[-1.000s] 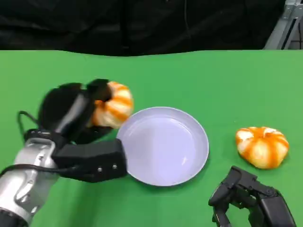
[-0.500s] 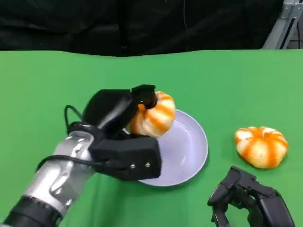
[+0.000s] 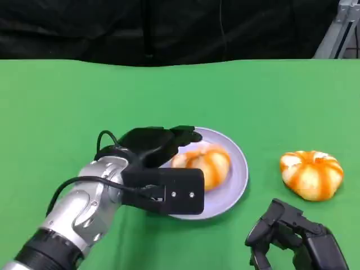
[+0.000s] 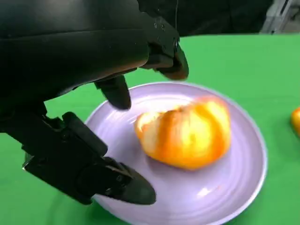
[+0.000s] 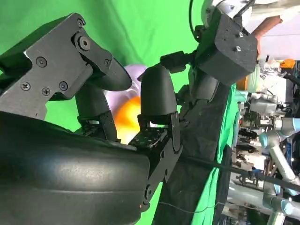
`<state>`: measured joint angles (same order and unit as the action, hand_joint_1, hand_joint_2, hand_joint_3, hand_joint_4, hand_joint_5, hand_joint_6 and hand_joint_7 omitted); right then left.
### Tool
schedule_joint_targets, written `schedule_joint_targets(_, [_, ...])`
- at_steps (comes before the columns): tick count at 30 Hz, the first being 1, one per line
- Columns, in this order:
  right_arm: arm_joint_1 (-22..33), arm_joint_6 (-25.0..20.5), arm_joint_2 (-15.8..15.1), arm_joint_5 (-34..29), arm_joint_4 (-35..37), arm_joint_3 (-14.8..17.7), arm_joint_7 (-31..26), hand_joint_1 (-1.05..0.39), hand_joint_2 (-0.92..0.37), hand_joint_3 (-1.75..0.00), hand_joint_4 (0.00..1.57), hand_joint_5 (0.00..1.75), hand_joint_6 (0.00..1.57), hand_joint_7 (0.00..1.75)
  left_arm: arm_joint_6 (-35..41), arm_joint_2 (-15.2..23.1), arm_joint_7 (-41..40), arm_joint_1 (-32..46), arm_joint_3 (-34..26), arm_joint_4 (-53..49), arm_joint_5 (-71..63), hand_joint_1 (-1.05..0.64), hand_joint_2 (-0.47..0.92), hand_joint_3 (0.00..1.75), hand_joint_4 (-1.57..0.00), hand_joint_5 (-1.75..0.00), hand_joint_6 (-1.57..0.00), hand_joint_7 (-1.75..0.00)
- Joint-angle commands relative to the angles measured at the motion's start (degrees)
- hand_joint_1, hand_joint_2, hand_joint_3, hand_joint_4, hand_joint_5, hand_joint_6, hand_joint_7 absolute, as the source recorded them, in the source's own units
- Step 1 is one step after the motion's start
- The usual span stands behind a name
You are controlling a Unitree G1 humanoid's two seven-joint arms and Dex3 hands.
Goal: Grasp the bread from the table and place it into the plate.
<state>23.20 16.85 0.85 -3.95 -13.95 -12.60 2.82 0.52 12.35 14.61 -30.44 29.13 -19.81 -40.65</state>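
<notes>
Green table (image 3: 270,95) w/ a lilac plate (image 3: 239,169) near centre; inside it lies one orange-striped bread (image 3: 205,163), resting on the plate floor. Left hand (image 3: 154,145) hangs over the plate's near-left rim, fingers (image 4: 117,91) spread apart, holding nothing. 2nd bread (image 3: 311,173) sits on the table right of the plate, apart. Right hand (image 3: 287,230) low by the table edge, fingers curled, nothing in them.

Desk (image 3: 67,95): covered in plain green, bounded at the far edge by a black backdrop.
Plate (image 3: 239,169): pale lilac, round, lay directly on the desk near the middle.
Second bread (image 3: 311,174): orange-and-white striped bun, sat directly on the green surface, apart from the plate, toward the right side.
</notes>
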Motion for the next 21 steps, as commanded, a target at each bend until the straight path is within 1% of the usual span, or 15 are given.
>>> schedule_joint_targets(1, [0.11,-0.16,-0.17,0.13,-0.20,0.35,-0.34,-0.07,-0.38,-1.30,0.64,1.69,0.66,1.46,0.35,2.26,2.75,-1.50,0.80,2.15,-1.39,-0.75,0.92,0.23,-0.09,-0.90,-0.01,-0.31])
schedule_joint_targets(2, [0.05,-0.18,-0.18,0.16,-0.20,0.39,-0.34,-0.07,-0.38,-1.30,0.64,1.69,0.66,1.46,-0.10,2.65,3.11,-1.55,0.81,2.50,-1.39,-0.75,0.92,0.24,-0.27,-0.97,-0.03,-0.34])
schedule_joint_targets(3, [-0.01,-0.19,-0.20,0.13,-0.24,0.40,-0.34,-0.07,-0.38,-1.31,0.64,1.69,0.66,1.46,-0.53,3.03,3.38,-1.53,0.72,2.89,-1.33,-0.75,0.92,0.24,-0.42,-1.01,-0.04,-0.36])
schedule_joint_targets(4, [-0.08,-0.15,-0.24,0.05,-0.25,0.41,-0.34,-0.07,-0.38,-1.31,0.64,1.69,0.66,1.46,-0.88,3.37,3.43,-1.47,0.59,3.28,-1.33,-0.75,0.92,0.24,-0.54,-0.98,-0.06,-0.38])
schedule_joint_targets(6, [-0.14,-0.08,-0.30,-0.06,-0.24,0.42,-0.34,-0.06,-0.38,-1.31,0.64,1.69,0.66,1.46,-1.12,3.65,3.40,-1.35,0.44,3.68,-1.33,-0.74,0.92,0.23,-0.68,-0.94,-0.08,-0.40])
schedule_joint_targets(8, [-0.18,0.07,-0.31,0.51,0.06,0.57,-0.11,-0.06,-0.38,-1.31,0.64,1.69,0.66,1.46,-2.40,4.50,2.15,-0.33,-1.15,5.41,-0.06,-0.71,0.92,0.21,-0.72,-0.94,-0.13,-0.42])
schedule_joint_targets(11, [-0.25,0.34,-0.19,0.43,0.32,0.64,-0.28,-0.07,-0.37,-1.31,0.64,1.69,0.66,1.46,-5.77,5.94,-0.35,2.35,-5.09,8.18,3.65,-0.64,0.92,0.21,-0.73,-1.01,-0.26,-0.46])
schedule_joint_targets(13, [-0.28,0.42,-0.16,0.37,0.39,0.65,-0.32,-0.07,-0.37,-1.31,0.64,1.70,0.66,1.47,-6.59,6.15,-0.68,2.97,-5.96,8.61,4.53,-0.62,0.92,0.21,-0.74,-1.02,-0.30,-0.46])
schedule_joint_targets(14, [-0.31,0.71,-0.22,0.31,0.57,0.68,-0.29,-0.07,-0.37,-1.31,0.64,1.70,0.66,1.47,-7.31,6.50,-1.72,5.10,-8.16,10.45,6.51,-0.62,0.92,0.21,-0.74,-1.02,-0.31,-0.46])
schedule_joint_targets(15, [-0.35,0.93,-0.33,0.20,0.76,0.74,-0.27,-0.07,-0.38,-1.31,0.64,1.70,0.66,1.47,-8.66,6.75,-2.57,8.03,-11.23,12.48,10.04,-0.57,0.92,0.22,-0.75,-1.01,-0.47,-0.45])
schedule_joint_targets(17, [-0.32,1.06,-0.52,0.10,0.86,0.83,-0.23,-0.08,-0.38,-1.30,0.64,1.70,0.66,1.47,-11.63,7.00,-3.26,13.16,-16.30,15.43,16.76,-0.44,0.92,0.18,-0.75,-1.08,-0.72,-0.39])
schedule_joint_targets(18, [-0.20,0.92,-0.60,0.17,0.69,0.87,-0.16,-0.08,-0.39,-1.30,0.64,1.70,0.66,1.47,-12.87,6.76,-2.89,15.59,-18.28,16.54,20.24,-0.40,0.92,0.17,-0.73,-1.12,-0.77,-0.38])
schedule_joint_targets(19, [-0.07,0.81,-0.63,0.30,0.52,0.89,-0.10,-0.08,-0.39,-1.29,0.64,1.70,0.66,1.47,-14.32,6.52,-2.59,17.80,-19.84,17.36,23.23,-0.32,0.92,0.16,-0.72,-1.17,-0.83,-0.40])
schedule_joint_targets(21, [0.05,0.73,-0.65,0.46,0.37,0.90,-0.04,-0.07,-0.40,-1.29,0.64,1.69,0.66,1.46,-15.94,6.31,-2.14,20.02,-21.34,18.14,26.33,-0.24,0.90,0.20,-0.71,-1.23,-0.85,-0.47])
